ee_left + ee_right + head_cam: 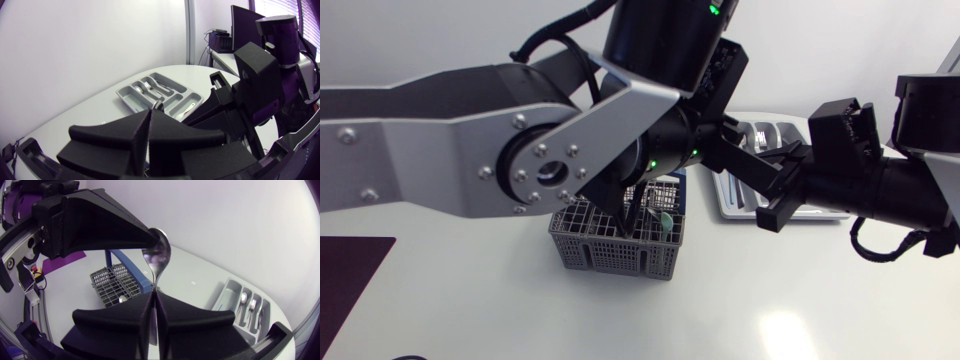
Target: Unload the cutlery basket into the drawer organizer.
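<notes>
Right tool [153,294]: closed on the handle of a spoon [157,252]. The spoon stands upright with its bowl at 12 o'clock from the fingertips, held in the air above the surface [520,310].

Left tool [150,112]: fingers pressed together, just a thin seam between them. The tips are on the upper edge of the spoon bowl, and in the left wrist view a bit of the bowl pokes out past them. So both tools are clamped on the same spoon, left on the bowl and right on the handle.

Head view: the left arm [440,150] crosses in past the middle and the right arm [890,185] comes in from 3 o'clock. The tools meet near the centre. The spoon itself is hidden there.

Cutlery basket [615,250]: grey mesh with a blue handle [127,265], sitting on the surface at about 7 o'clock from the meeting point, partly under the left arm. There are pieces in it, one with a greenish end [662,220].

Drawer organizer [121,94]: grey tray at about 2 o'clock from the basket, well apart from it. Spoons and forks lie in its long compartments. In the head view the tools cover most of it.

Dark mat [350,290]: at 8 o'clock on the surface, well clear of the basket.
</notes>
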`<state>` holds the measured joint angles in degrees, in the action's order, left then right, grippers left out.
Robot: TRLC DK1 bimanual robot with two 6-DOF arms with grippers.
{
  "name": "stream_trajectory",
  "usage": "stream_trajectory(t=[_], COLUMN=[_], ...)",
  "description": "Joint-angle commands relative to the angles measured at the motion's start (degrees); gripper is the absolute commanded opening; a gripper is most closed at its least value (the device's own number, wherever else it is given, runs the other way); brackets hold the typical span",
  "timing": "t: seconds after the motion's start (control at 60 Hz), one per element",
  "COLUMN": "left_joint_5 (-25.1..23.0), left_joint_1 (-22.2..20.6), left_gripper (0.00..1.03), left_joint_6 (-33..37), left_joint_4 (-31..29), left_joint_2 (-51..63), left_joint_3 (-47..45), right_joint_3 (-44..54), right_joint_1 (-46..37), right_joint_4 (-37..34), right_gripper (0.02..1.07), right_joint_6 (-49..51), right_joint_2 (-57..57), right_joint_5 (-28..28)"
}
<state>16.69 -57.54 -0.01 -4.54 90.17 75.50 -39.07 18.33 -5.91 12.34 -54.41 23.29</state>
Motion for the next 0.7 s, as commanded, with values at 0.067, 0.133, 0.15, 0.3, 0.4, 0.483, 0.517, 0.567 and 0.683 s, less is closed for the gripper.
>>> stream_trajectory(t=[0.067, 0.133, 0.15, 0.3, 0.4, 0.483, 0.517, 0.567, 0.683], left_joint_5=[-1.4, -1.4, -1.4, -1.3, -1.4, -1.4, -1.4, -1.4, -1.7], left_joint_1=[-0.4, -0.2, -0.1, 1.1, 3.0, 4.6, 5.4, 6.7, 10.0], left_gripper=[0.14, 0.25, 0.32, 0.74, 0.88, 0.89, 0.89, 0.90, 0.89], left_joint_6=[-1.4, -1.4, -1.4, -1.3, -1.1, -0.9, -0.8, -0.4, 1.6], left_joint_4=[0.3, 0.3, 0.2, -0.2, -0.4, -0.5, -0.4, -0.3, 0.1], left_joint_2=[1.1, 1.1, 1.1, -0.1, -1.4, -2.8, -3.7, -4.9, -8.3], left_joint_3=[1.9, 2.1, 2.1, 2.7, 2.7, 2.5, 2.4, 1.9, -0.2], right_joint_3=[-1.0, -1.0, -1.0, -0.7, -0.2, 0.3, 0.6, 0.9, 2.1], right_joint_1=[0.6, 0.6, 0.6, 0.2, -0.7, -1.8, -2.5, -3.7, -8.3], right_joint_4=[-0.2, -0.5, -0.7, -2.4, -4.4, -5.9, -6.5, -7.8, -11.9], right_gripper=[0.08, 0.08, 0.08, 0.08, 0.08, 0.08, 0.08, 0.08, 0.08], right_joint_6=[-0.8, -0.8, -0.8, 0.1, 1.5, 3.4, 4.0, 5.6, 12.4], right_joint_2=[-0.6, -0.3, -0.3, 1.2, 1.9, 2.7, 3.2, 3.7, 4.8], right_joint_5=[1.7, 1.9, 2.2, 3.3, 4.5, 5.2, 5.8, 6.9, 10.3])
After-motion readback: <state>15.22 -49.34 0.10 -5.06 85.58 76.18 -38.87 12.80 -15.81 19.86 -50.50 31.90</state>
